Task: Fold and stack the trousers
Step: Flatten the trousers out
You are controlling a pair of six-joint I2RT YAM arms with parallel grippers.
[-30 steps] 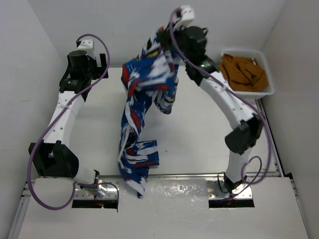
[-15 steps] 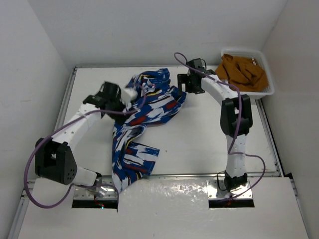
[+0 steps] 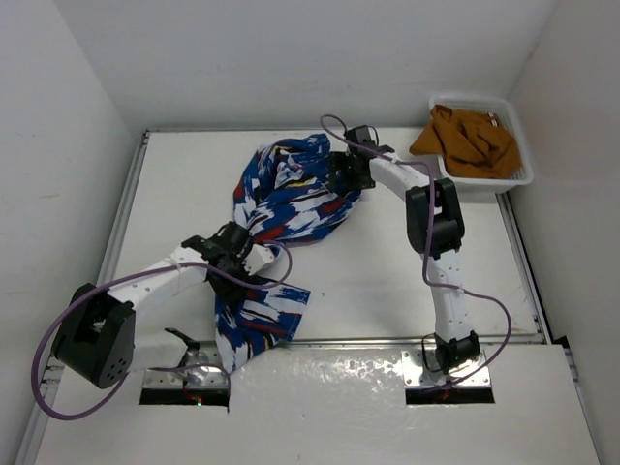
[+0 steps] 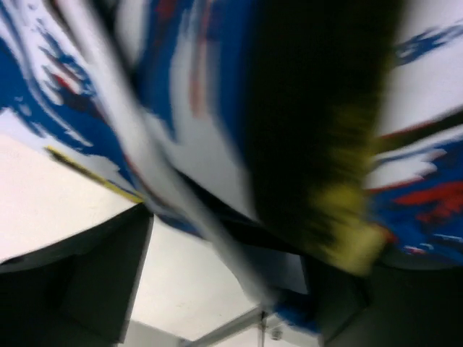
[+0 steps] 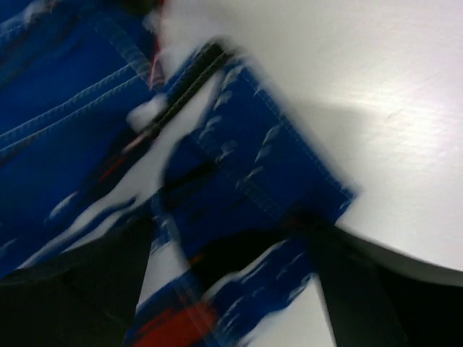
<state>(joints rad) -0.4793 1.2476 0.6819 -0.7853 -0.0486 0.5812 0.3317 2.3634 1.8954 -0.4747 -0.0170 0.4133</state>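
Observation:
The trousers [image 3: 291, 194], royal blue with white, red and yellow patches, lie bunched on the table's far middle. One leg trails toward the near edge [image 3: 260, 320]. My left gripper [image 3: 242, 260] sits low on the middle of that leg. In the blurred left wrist view its jaws stand apart [image 4: 231, 249] with the trousers' fabric [image 4: 181, 108] hanging between them. My right gripper [image 3: 341, 174] rests at the right edge of the bunched part. It is open [image 5: 231, 228] over a stitched blue hem of the trousers [image 5: 87, 108].
A white basket [image 3: 523, 174] holding a brown garment [image 3: 475, 140] stands at the far right corner. White walls close in the table on the left, back and right. A metal rail [image 3: 387, 341] runs along the near edge.
The right gripper, which held the trousers aloft, has dropped them on the table and opened. The left arm has swung in from the far left onto the trouser leg.

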